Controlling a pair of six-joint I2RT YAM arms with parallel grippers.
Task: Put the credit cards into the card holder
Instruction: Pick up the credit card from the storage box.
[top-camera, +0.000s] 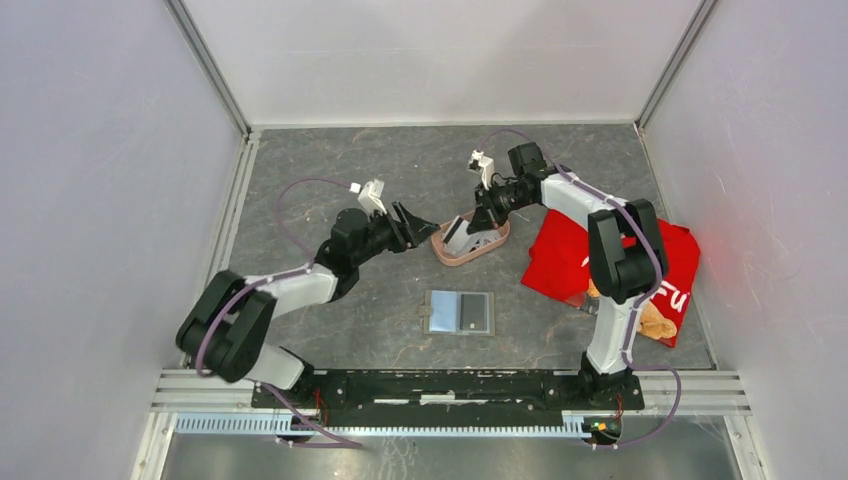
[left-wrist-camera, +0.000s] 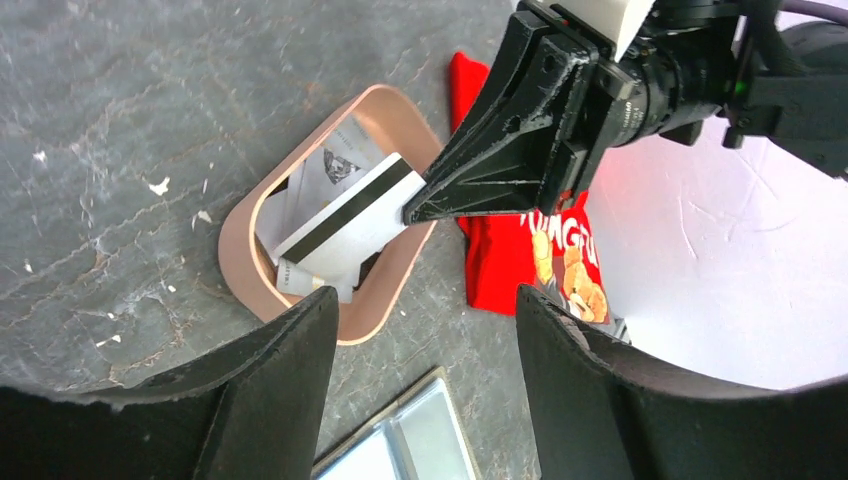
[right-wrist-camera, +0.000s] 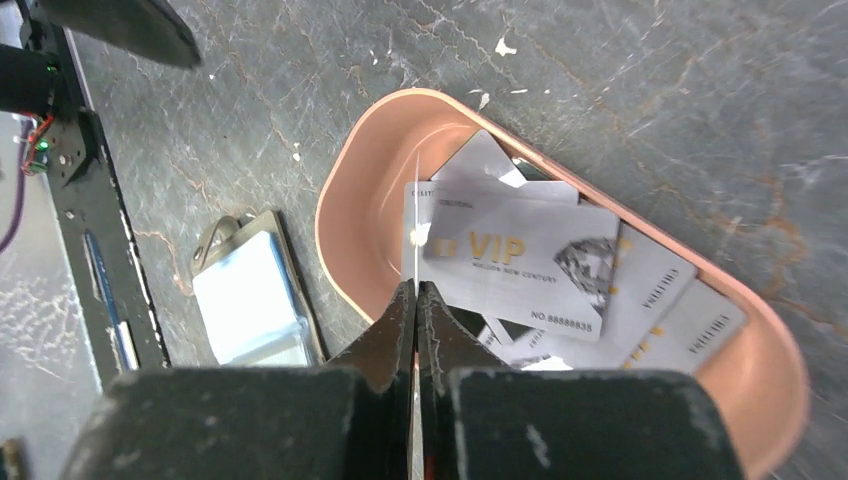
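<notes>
Right gripper (right-wrist-camera: 416, 290) pinches a thin, whitish, black-striped credit card (left-wrist-camera: 345, 225); pink oval tray (right-wrist-camera: 360, 190) just beneath. Left gripper (left-wrist-camera: 420, 305) gapes wide.

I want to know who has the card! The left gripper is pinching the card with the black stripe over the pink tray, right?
Not the left one. The right gripper is pinching the card with the black stripe over the pink tray; the left gripper is open and holds nothing. The left wrist view shows it.
</notes>
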